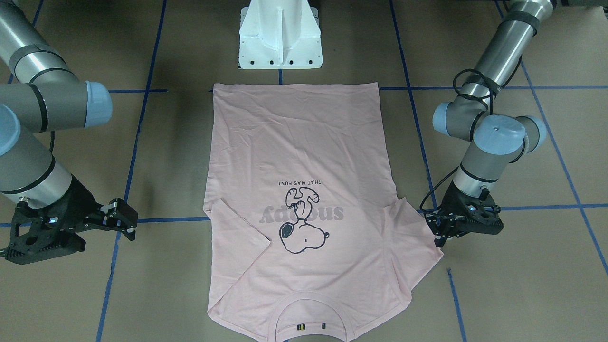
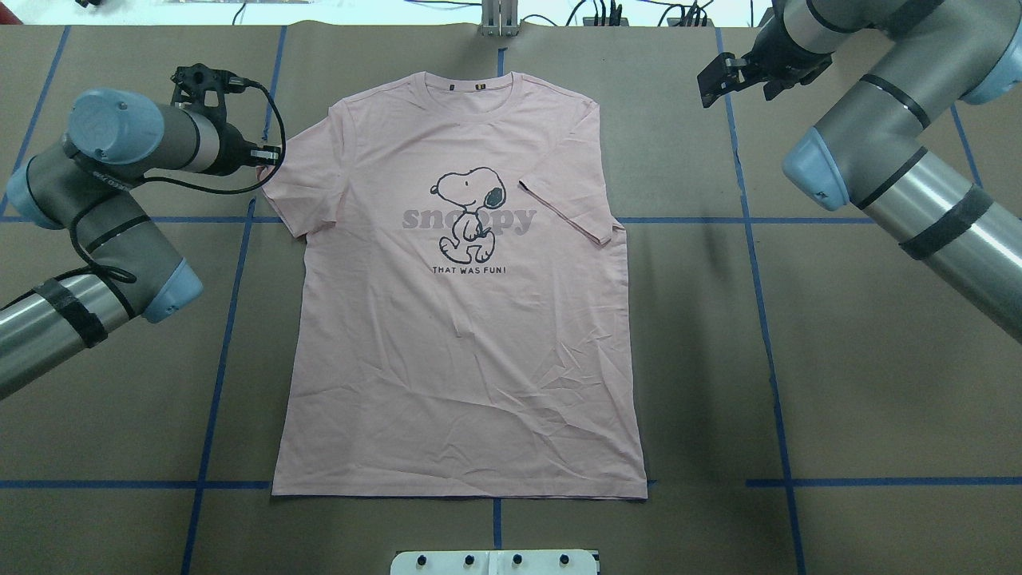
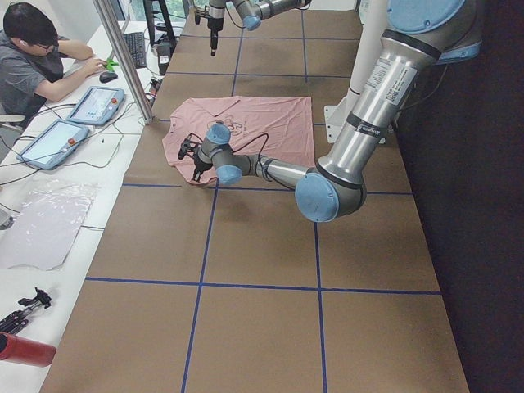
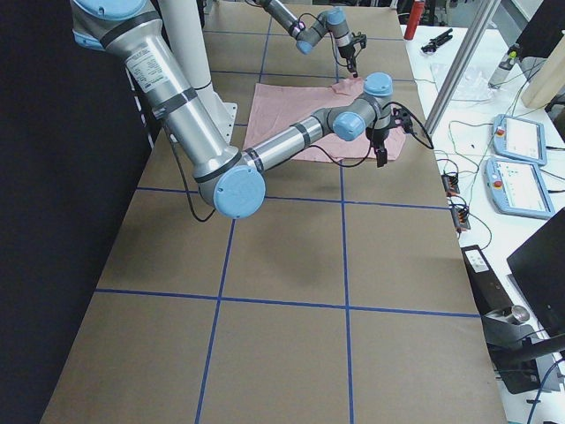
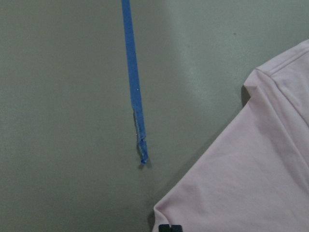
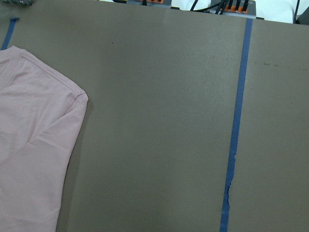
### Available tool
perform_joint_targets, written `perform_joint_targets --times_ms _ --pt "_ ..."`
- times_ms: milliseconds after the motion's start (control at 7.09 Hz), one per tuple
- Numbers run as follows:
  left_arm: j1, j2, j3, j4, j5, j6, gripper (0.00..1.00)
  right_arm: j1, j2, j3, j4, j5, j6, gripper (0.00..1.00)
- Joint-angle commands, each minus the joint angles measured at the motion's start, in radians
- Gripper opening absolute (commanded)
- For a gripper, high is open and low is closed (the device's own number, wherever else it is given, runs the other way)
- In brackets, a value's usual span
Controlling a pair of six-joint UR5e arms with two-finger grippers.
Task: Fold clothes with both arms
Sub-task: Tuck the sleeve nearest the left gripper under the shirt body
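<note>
Your left gripper sits low at the outer edge of the left sleeve. Its tips touch the cloth. The jaws are closed on the hem of that sleeve.

The pale pink T-shirt lies flat and print-up in the middle of the bench. Its long axis runs straight away from the robot, with the collar at the far end and the hem near the white pedestal base.

The sleeve spreads outward to the left, so the cloth lies to the right of the gripper. The fold you are likely setting up would carry it inward, across the chest. The right sleeve is already turned in over the body.

Your right gripper hangs above bare bench, well apart from the shirt and out to the side of the collar end, with jaws parted and nothing between them. The left arm is plainly the nearer one. Only blue tape lines cross the bench, and nothing stands in the sleeve's path.
</note>
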Motion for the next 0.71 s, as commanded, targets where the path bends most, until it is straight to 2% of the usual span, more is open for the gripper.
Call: perform_joint_targets --times_ms 0,282,564 --pt "0.022 -0.158 -0.03 0.28 0.005 -0.061 0.0 -0.002 -0.002 -0.002 0.0 0.0 0.0 1.0" --pt "0.112 -0.301 0.01 0.412 0.067 -0.179 0.0 -0.002 -0.002 -0.002 -0.002 0.0 0.004 1.0" --pt "0.139 -0.32 0.036 0.418 0.075 -0.204 0.0 -0.003 -0.002 -0.002 0.0 0.0 0.007 1.0"
